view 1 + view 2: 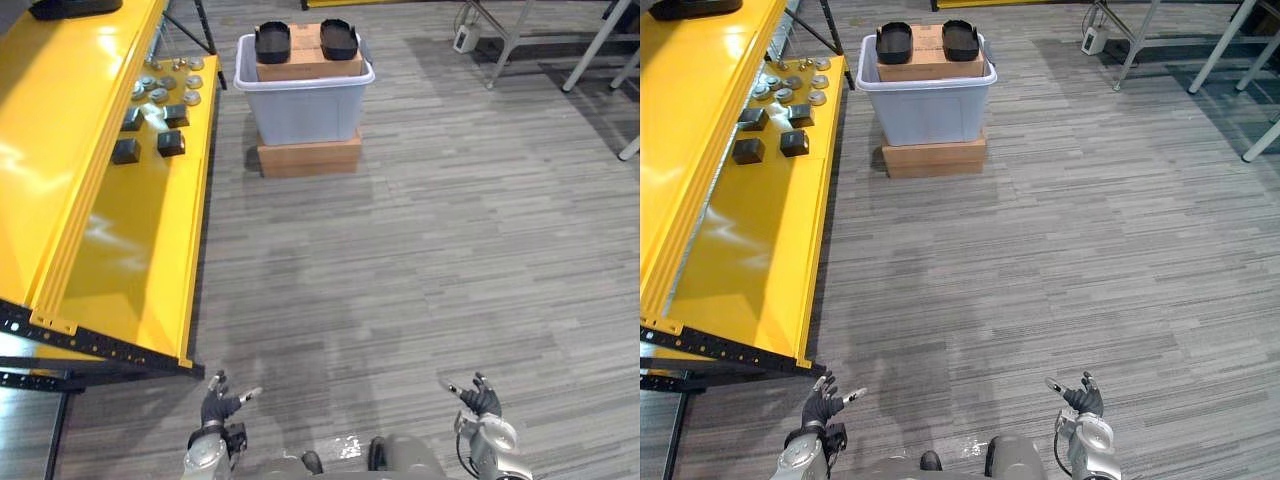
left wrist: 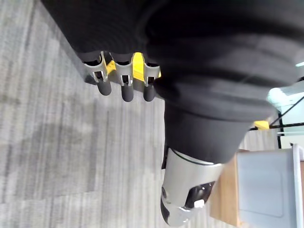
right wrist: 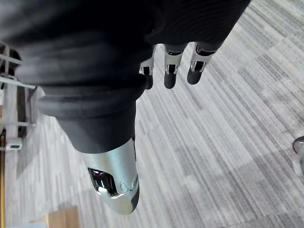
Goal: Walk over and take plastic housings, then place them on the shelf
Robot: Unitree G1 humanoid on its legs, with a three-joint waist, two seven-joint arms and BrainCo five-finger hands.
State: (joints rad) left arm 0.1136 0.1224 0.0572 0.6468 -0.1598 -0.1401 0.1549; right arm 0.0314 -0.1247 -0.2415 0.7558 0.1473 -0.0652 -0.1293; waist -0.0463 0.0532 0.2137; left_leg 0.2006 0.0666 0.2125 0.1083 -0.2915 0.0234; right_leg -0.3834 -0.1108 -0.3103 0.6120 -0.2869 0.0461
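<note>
On your left runs the yellow shelf (image 1: 150, 230), its far end already carrying dark blocks (image 1: 170, 143) and silver discs (image 1: 160, 93), with bare yellow surface nearer to you. Your left hand (image 1: 217, 405) hangs low by the shelf's near corner, fingers (image 2: 122, 85) loosely spread and holding nothing. Ahead, well apart from both hands, the two black plastic housings (image 1: 272, 42) sit side by side on top of a cardboard box (image 1: 308, 62) that stands in the grey bin (image 1: 305, 110), and the bin itself rests on a lower carton (image 1: 310, 157) on the floor (image 1: 400, 280). Your right hand (image 1: 482, 400) is also low, its fingers (image 3: 171, 71) relaxed and empty. Judging from this, the walk across is all yet to do. The stack looks tall and narrow, so a heavy reach or a knock against the bin rim could shift it or tip a housing off its perch. Walking too close to the shelf's edge risks clipping it with your left arm. On the far right, metal legs (image 1: 600, 40) stand well clear.
</note>
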